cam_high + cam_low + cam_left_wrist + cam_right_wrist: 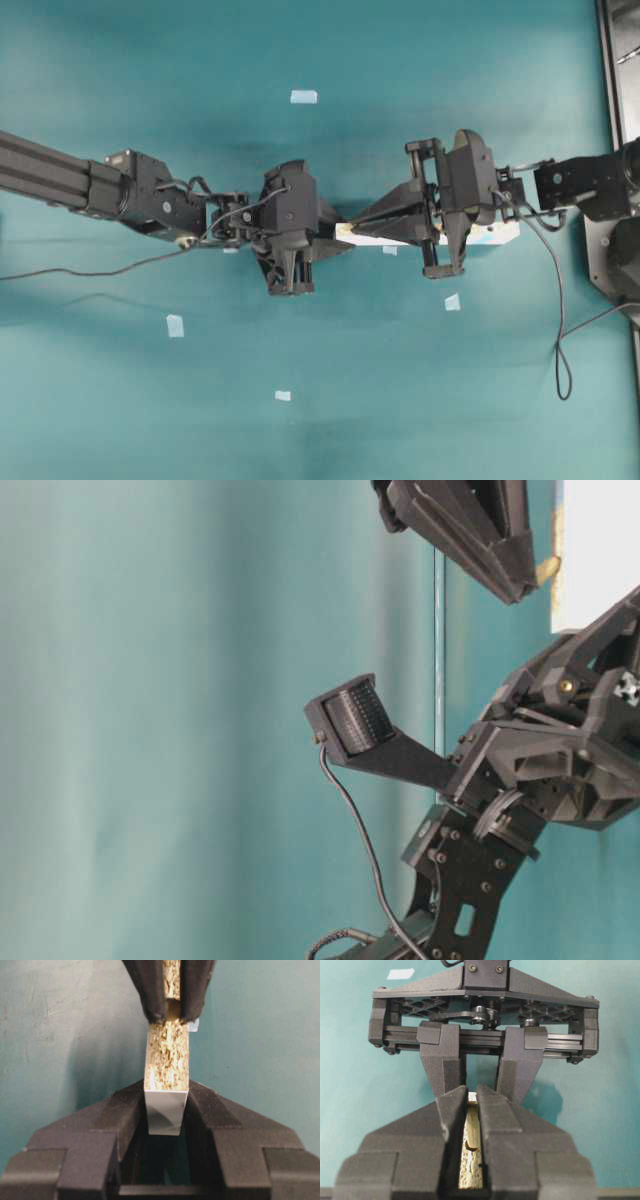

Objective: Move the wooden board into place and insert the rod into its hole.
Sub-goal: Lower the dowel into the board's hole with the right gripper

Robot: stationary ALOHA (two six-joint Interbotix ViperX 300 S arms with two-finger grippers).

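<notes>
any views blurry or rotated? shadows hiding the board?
Table-level view is turned sideways, backdrop soft. Overhead is sharp, but the arms' shadow darkens the cloth beside the wooden board. Left wrist view is crisp on the board's grain, right gripper blurred near the lens. Right wrist: right gripper sharp.

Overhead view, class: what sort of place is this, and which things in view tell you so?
Probably a robotics lab bench: a teal cloth-covered table marked with small tape squares, two black arms whose left gripper and right gripper meet over a wooden board, with loose cables.

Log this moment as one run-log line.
left tool: shut on wooden board | right tool: shut on rod, at board edge | insertion: cannot tell
</notes>
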